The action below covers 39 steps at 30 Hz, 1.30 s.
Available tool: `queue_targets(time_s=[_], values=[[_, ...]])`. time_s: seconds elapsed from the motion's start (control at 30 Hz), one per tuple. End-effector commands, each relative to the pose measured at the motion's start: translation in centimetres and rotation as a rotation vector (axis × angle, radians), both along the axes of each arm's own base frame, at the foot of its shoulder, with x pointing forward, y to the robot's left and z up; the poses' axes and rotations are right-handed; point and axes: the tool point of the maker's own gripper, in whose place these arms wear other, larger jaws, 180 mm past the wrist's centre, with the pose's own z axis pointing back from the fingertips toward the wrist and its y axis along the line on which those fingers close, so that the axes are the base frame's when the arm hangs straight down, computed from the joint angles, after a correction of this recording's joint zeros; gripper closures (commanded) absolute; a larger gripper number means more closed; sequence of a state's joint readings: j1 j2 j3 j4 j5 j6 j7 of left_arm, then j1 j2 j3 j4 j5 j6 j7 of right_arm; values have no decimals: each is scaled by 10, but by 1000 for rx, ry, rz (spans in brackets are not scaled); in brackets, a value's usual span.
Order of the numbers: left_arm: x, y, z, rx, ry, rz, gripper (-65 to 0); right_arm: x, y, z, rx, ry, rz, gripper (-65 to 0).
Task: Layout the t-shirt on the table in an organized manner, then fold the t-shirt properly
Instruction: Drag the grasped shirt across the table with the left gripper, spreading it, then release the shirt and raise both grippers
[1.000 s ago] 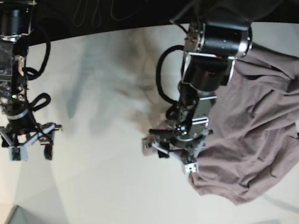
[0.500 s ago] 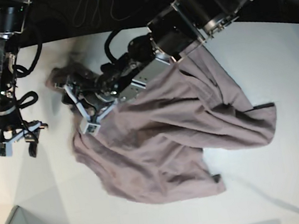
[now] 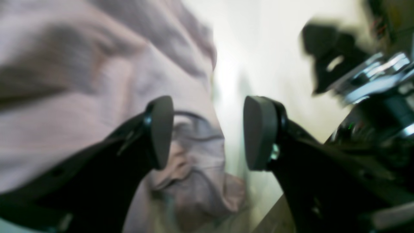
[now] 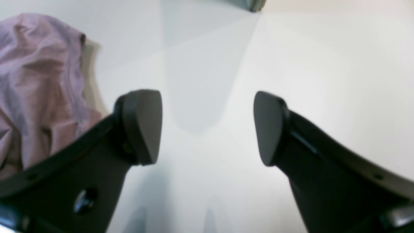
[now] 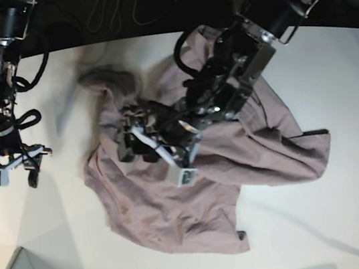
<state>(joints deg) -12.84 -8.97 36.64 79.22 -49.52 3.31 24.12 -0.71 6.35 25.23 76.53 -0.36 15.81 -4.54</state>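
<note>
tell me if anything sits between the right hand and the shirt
Nothing visible does. Only bare white table lies between the open right hand and the near edge of the crumpled shirt. The left hand is over the shirt's middle, not in that gap.

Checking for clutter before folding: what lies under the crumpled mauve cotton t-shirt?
Only the smooth white table shows around the mauve t-shirt. Whatever lies beneath its bunched folds is covered.
</note>
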Motion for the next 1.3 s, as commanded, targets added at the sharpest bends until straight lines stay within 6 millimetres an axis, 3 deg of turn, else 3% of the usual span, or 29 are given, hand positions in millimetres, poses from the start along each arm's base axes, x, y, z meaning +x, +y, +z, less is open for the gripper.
queue_targets(time_s=[0.0,0.1,0.2,0.37,0.6,0.73,0.9,1.2,1.27], values=[[5,11,13,-21,-35,24,-339,8,-3,18,-17,-60,8,-444],[-8,52,1,9,-15,83,-339,-2,0,8,-17,-34,18,-444],[-41,78,-21,35,53,112,-339,-7,0,3,-17,-19,18,-444],[-101,85,-42,46,145,97,-339,-17,2,-6,-11,7,17,-444],[-144,98,-56,78,219,79,-339,-25,10,-17,13,28,16,-444],[-147,117,-57,92,231,129,-339,-26,13,-19,22,34,15,-444],[-135,154,-72,139,250,230,-340,-31,17,-24,34,43,14,-444],[-140,163,-87,182,275,235,-336,-33,24,-29,55,51,9,-444],[-139,168,-89,203,268,238,-278,-32,27,-30,61,49,9,-444]])
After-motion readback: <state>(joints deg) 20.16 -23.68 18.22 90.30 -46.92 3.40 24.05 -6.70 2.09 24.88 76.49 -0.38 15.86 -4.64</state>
